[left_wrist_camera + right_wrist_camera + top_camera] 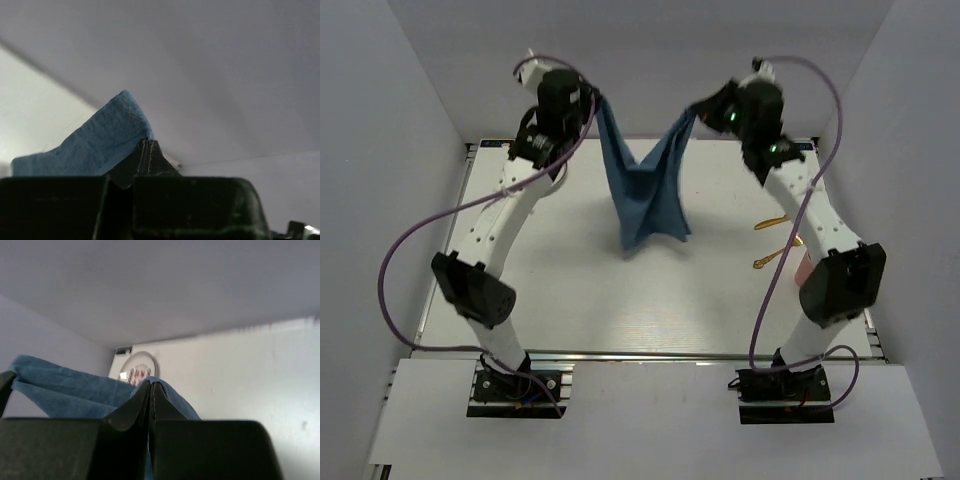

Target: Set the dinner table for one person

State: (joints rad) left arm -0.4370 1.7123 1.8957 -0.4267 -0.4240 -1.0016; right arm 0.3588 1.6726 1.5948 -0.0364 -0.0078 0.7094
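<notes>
We see both arms raised high over the dinner table (620,290), a large flat white rectangular top with a faint plank grain and metal rail edges. It fills the middle of the top view and lies well below the 2 grippers.

The left gripper (592,100) has its dark fingers pressed together on 1 corner of a soft blue fabric cloth (645,190). In the left wrist view the blue corner sticks up in a peak just past the fingertips (148,145).

The right gripper (700,108) is likewise clamped tight on another corner of the cloth. In the right wrist view the fabric comes out from between the closed fingertips (151,386) and runs off to the left in a folded band.

Between the 2 grips the cloth sags into a V. Its lower part hangs down in front of the far half of the table, and we cannot tell whether the bottom hem touches the top.

On the right side of the table, beside the right arm, lie 2 slim gold-coloured metal utensils (772,222). We cannot tell which kind they are. A small pinkish object (803,265) shows just beside them, partly hidden by the arm.

The right wrist view also shows a round white plate with a red pattern (137,369) lying on the table near the wall corner.
</notes>
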